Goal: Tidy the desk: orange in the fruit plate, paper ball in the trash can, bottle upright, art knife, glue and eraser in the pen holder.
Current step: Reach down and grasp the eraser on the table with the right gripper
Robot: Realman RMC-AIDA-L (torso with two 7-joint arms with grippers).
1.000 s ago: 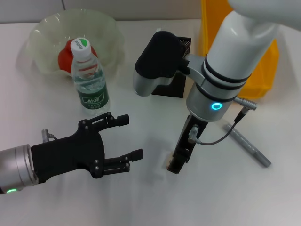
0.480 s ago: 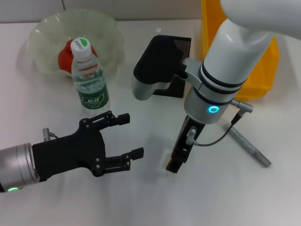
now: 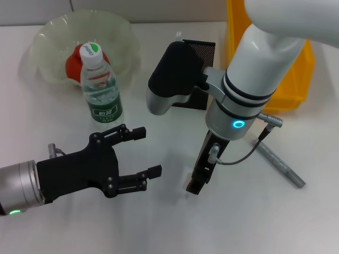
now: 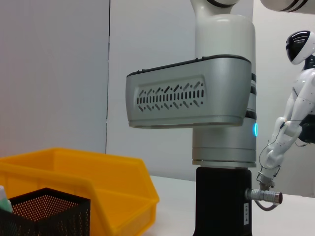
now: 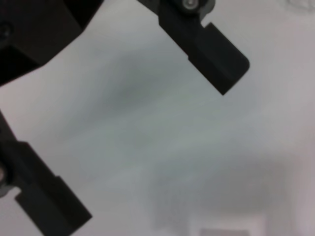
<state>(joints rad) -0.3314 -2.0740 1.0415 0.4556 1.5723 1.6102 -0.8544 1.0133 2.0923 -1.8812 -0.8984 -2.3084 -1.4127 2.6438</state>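
Right tool [image 3: 195,185] is seen pointed straight down over the white tabletop [image 3: 159,227], near its front centre, its fingers [image 5: 216,64] spread wide with only bare surface between them in the right wrist view. A small tan eraser [image 3: 188,184] is partly hidden at the tip of this tool in the head view; contact cannot be told. Left tool [image 3: 145,153] is held low at the front left, fingers spread, nothing between them. The bottle [image 3: 100,87] is found upright, just in front of the fruit plate [image 3: 47,39]. The orange [image 3: 74,63] is lying inside that plate, partly hidden behind the bottle. The pen holder [image 3: 204,50] is placed at the back centre, largely covered by the right arm, with the yellow trash can [image 3: 299,79] just beside it on the right. A grey pen-like stick [image 3: 280,166] is lying on the tabletop to the right of the right arm. In the left wrist view the right arm [image 4: 197,105] is seen upright to the right of the trash can and pen holder.
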